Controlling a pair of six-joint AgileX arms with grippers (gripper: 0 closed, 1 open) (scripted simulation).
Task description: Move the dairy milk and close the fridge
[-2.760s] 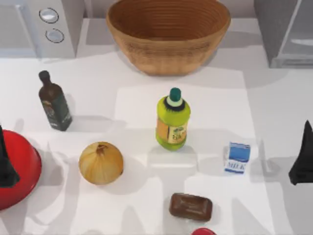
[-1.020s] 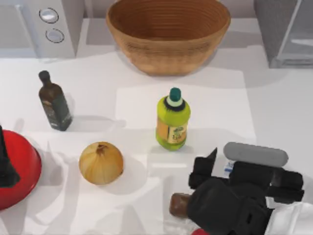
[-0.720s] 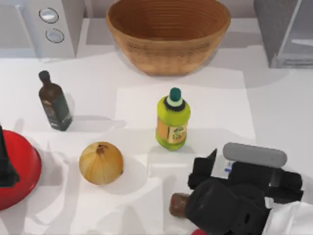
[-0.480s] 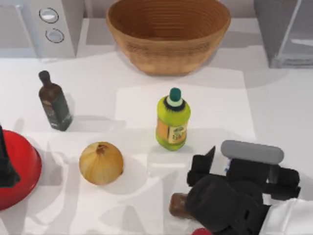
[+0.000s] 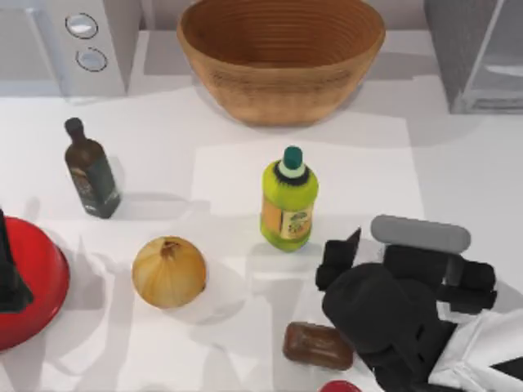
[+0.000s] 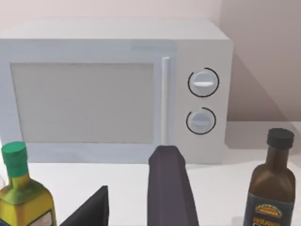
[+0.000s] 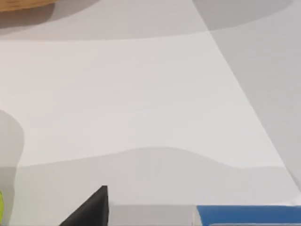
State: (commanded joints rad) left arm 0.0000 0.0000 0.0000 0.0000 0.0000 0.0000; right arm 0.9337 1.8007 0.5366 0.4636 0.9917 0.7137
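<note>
The right gripper (image 5: 359,253) hangs over the table (image 5: 458,180) just right of the yellow-green bottle (image 5: 288,202), above the spot where the dairy milk stands. The dairy milk (image 7: 247,215) sits directly at its fingers, blue top showing in the right wrist view; whether the fingers are closed on it I cannot tell. The fridge (image 5: 478,53) stands far right of the bottle, behind it, door ajar. The left gripper (image 5: 8,269) stays parked over the red bowl (image 5: 37,282), well left of the bottle.
</note>
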